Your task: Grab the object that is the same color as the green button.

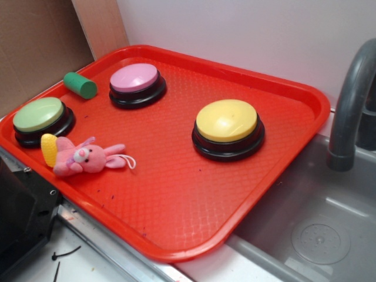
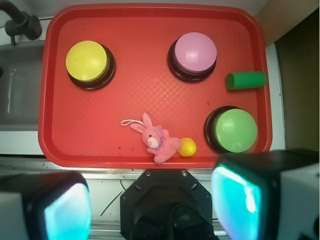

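Observation:
The dark-green cylinder (image 1: 80, 85) lies on its side at the far left corner of the red tray (image 1: 176, 200), between the green button (image 1: 40, 116) and the pink button (image 1: 137, 82). In the wrist view the cylinder (image 2: 245, 80) is at the tray's right edge, above the green button (image 2: 234, 130). My gripper (image 2: 152, 200) is open and empty, high above the tray's near edge. Its two fingers (image 2: 60, 210) stand wide apart at the bottom of the wrist view. The gripper does not show in the exterior view.
A yellow button (image 1: 228, 126) sits toward the tray's right end. A pink plush bunny holding a yellow piece (image 1: 85, 157) lies near the green button. A grey sink (image 1: 317, 229) with a faucet (image 1: 351, 100) is to the right. A cardboard wall (image 1: 35, 41) stands to the left of the tray.

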Controlling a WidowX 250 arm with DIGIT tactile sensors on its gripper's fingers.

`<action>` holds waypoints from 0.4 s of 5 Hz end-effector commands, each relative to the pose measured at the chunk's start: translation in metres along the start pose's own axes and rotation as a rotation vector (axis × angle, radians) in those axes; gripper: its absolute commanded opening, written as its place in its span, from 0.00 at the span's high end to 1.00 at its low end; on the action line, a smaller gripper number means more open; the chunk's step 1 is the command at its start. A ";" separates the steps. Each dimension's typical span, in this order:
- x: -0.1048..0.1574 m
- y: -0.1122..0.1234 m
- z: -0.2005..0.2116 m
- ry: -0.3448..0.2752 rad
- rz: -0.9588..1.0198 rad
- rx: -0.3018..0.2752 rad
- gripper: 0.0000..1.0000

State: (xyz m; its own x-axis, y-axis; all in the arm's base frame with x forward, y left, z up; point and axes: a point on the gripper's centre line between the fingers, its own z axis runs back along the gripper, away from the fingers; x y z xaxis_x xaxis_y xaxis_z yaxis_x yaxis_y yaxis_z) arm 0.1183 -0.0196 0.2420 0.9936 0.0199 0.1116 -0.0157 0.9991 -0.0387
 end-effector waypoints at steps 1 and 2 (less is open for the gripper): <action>0.000 0.000 0.000 0.000 0.000 0.000 0.00; 0.012 0.016 -0.011 -0.001 0.162 0.054 0.00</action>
State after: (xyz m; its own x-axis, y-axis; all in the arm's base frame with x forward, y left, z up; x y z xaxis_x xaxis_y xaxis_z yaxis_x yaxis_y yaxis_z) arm 0.1288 -0.0050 0.2282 0.9810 0.1684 0.0965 -0.1693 0.9856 0.0015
